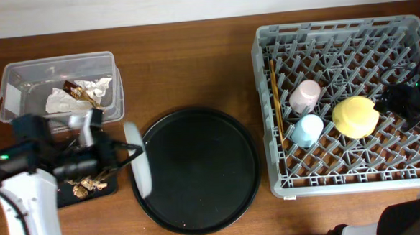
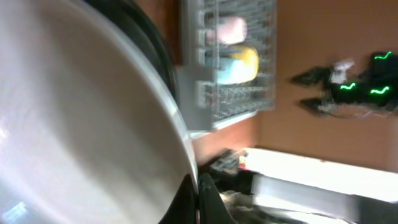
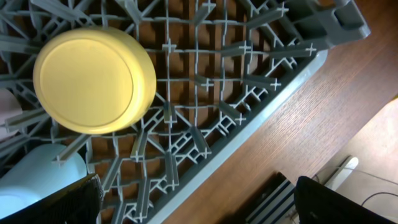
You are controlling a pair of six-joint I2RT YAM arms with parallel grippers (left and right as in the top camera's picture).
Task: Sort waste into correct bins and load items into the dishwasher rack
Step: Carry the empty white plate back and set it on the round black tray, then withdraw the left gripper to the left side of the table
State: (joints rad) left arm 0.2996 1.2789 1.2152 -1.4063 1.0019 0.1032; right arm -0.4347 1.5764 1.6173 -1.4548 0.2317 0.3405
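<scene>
One wooden table [image 1: 193, 68] (wall [image 1: 189, 3] behind); left gripper [image 1: 127, 152] tight on plate [image 1: 142, 177], right gripper [image 3: 199, 210] apart.

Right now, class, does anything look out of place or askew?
The pale grey plate is on edge in the air above the rim of the round black tray, held by the left end effector, outside the dishwasher rack.

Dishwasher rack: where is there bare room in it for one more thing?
The dishwasher rack has two bare strips of pegs: along the far wall behind the pink cup, and along the near wall before the blue cup and yellow bowl. The middle is crowded; chopsticks line the left wall.
</scene>
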